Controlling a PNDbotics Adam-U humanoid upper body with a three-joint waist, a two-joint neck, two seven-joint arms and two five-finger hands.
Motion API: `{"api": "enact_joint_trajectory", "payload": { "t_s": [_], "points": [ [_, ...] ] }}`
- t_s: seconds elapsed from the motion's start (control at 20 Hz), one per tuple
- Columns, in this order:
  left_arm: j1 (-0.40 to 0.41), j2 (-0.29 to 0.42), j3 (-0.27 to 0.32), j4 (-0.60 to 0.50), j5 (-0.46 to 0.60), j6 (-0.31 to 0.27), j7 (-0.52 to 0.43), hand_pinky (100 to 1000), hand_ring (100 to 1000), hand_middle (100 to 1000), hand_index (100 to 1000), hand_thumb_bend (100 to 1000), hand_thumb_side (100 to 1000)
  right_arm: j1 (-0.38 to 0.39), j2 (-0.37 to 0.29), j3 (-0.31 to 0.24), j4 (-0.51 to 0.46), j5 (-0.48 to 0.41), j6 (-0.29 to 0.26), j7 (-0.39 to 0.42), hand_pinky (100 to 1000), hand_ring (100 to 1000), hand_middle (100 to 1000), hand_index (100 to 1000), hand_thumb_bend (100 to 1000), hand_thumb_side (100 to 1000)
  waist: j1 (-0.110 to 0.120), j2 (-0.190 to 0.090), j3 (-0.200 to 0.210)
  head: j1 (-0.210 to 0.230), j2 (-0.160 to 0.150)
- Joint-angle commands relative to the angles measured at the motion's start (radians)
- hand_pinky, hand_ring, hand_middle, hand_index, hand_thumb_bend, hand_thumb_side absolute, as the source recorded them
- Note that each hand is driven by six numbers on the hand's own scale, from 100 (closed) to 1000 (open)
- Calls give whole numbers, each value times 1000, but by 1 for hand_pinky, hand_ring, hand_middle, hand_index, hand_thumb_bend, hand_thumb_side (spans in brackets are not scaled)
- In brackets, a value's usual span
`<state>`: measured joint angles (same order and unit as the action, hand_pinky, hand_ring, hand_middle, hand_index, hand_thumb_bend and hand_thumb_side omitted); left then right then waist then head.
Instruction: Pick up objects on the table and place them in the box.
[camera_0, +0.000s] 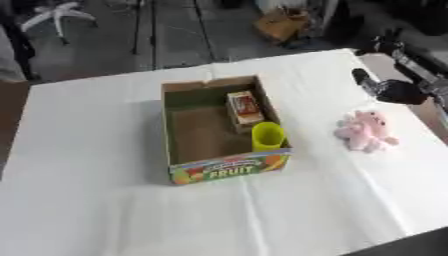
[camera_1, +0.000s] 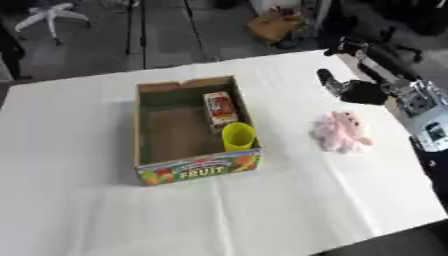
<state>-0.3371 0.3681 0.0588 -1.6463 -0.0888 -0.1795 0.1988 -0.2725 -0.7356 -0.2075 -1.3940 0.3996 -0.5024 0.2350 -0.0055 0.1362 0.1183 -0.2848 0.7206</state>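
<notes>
White cloth was seen covering the table (camera_0: 87, 200), and an open brown cardboard box (camera_0: 203, 134) with the word FRUIT printed on its colourful near wall was set at the middle of it. Inside the box, along its right wall, a small orange and brown carton (camera_0: 244, 107) was laid, and a yellow plastic cup (camera_0: 268, 136) was stood in the near right corner, just near of the carton. A pink plush toy (camera_1: 339, 131) was left lying on the cloth to the right of the box, well apart from it. The robot's black right hand (camera_1: 352, 90) was held above the table on the far right, just beyond the toy and not touching it; whether its fingers were straight or curled could not be told. Nothing was gripped by it.
</notes>
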Motion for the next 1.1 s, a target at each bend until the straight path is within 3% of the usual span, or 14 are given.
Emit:
{"api": "enact_joint_trajectory", "payload": {
  "t_s": [0.05,0.65,1.1],
  "points": [
    [-8,24,10,-13,-2,0,-3,744,747,732,851,567,939,-14,-22,3,10,58,-12,11,922,857,929,937,219,635,0,-11,1,4,1],
    [-5,21,12,-14,0,0,-3,745,747,730,851,568,940,-28,-3,22,124,252,-8,-63,922,865,927,942,197,698,-1,-9,6,4,-4],
    [-2,20,12,-13,2,-1,-5,746,747,729,851,570,941,-29,-2,23,195,307,25,-109,899,861,921,943,209,733,-3,-8,7,5,-4]
  ]
}}
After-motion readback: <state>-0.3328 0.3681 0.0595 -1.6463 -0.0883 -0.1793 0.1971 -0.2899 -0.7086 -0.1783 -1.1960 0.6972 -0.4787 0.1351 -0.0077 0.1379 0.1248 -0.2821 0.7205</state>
